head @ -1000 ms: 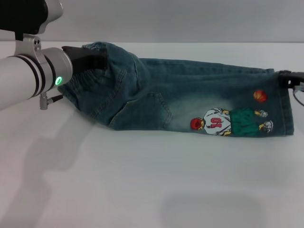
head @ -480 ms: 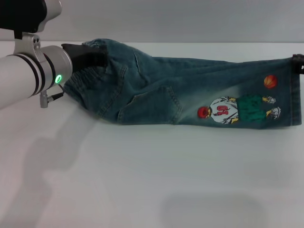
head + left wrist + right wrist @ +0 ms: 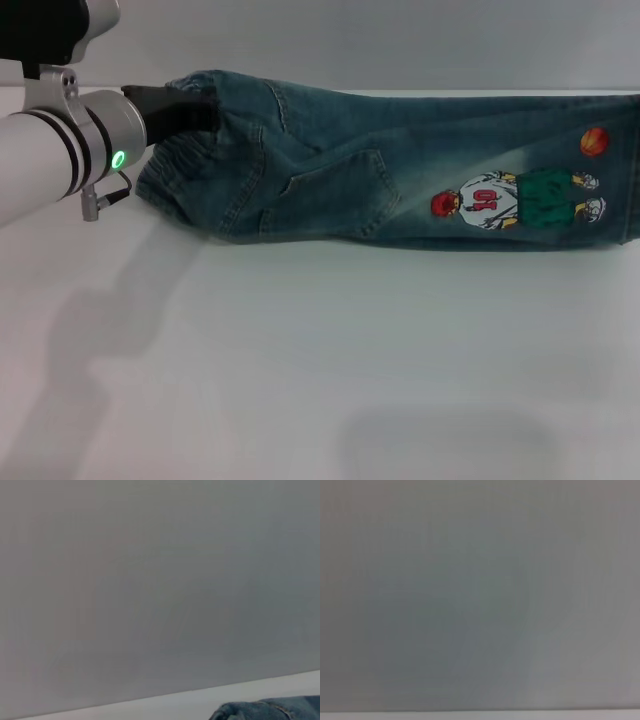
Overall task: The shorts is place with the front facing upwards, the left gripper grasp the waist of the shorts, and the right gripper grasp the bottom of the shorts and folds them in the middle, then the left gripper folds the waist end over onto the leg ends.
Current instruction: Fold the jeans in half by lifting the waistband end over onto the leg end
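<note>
Shorts (image 3: 400, 170): blue-green washed denim, seen in the head view folded lengthwise into one long band and stretched across the far part of the desk (image 3: 320, 380), from the robot's left to the picture's right edge.
Waist of the shorts (image 3: 185, 155): the gathered, puckered band is found at the robot's left end of the band, bunched and raised a little above the surface beside the silver arm.
Leg ends (image 3: 630, 170): laid at the robot's right, reaching the picture's edge; the hems themselves are mostly cut off by the frame.
Pocket (image 3: 345, 190): a patch pocket is shown on the upper face, between the waist and the print.
Cartoon print (image 3: 520, 197): a small figure with a red head at one side is printed near the leg ends; an orange ball (image 3: 594, 141) is printed just above it.
Left claw (image 3: 200, 112): the black claw on the silver arm with the green light is clenched on the waist of the shorts, its tips buried in the bunched denim at the far edge.
Left wrist view: mostly a plain grey wall is shown, with a strip of white desk and a small fold of denim at one corner.
Right claw: not seen in any view; only a blank grey wall and a thin pale strip are given by the right wrist view.
Desk: white and matte, with the arm's shadow cast on it at the robot's left.
</note>
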